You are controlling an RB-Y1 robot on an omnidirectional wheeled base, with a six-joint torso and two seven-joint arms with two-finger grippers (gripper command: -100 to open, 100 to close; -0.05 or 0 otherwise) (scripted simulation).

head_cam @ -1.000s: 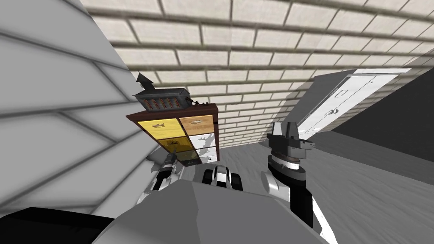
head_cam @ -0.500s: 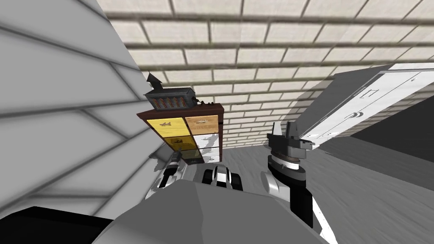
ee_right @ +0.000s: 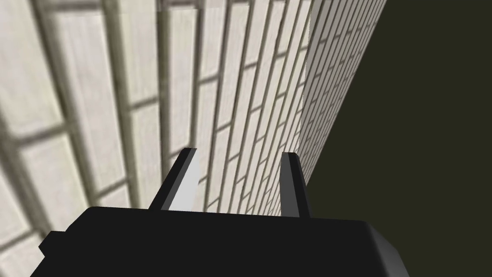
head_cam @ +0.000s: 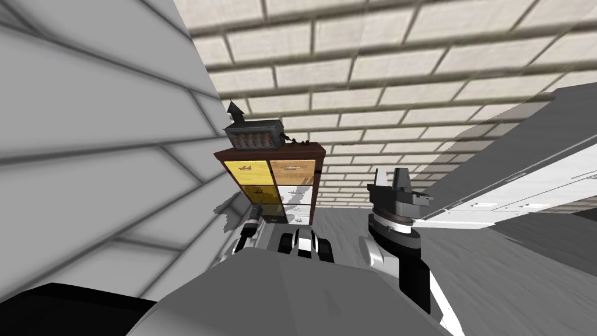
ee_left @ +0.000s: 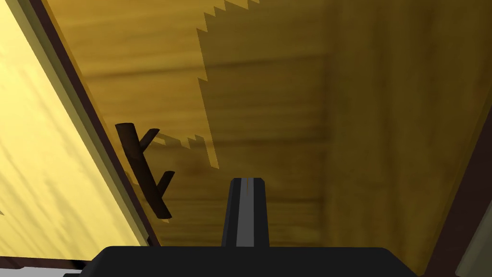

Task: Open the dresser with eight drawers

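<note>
Dresser (head_cam: 291, 169) stands far left against the wall. Left gripper (ee_left: 247, 182) is closed on nothing, facing a dark-yellow drawer (ee_left: 288, 120); handle (ee_left: 142, 170) just beside it. Open fingers (ee_left: 247, 211), shift onto handle, pull straight out. Right gripper (ee_right: 239, 153) is open, idle.

The left pincer (head_cam: 257, 205) partly hides the dresser's (head_cam: 294, 169) lower left drawers (head_cam: 271, 213).

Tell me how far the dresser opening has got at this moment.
Done: the approach only; the drawers that show on the dresser look shut. In hand: the left gripper, fingers shut, faces the dark yellow drawer front, with its dark handle off to one side, not gripped. Left: open the fingers, take the handle, pull. The right gripper is raised and open.
</note>
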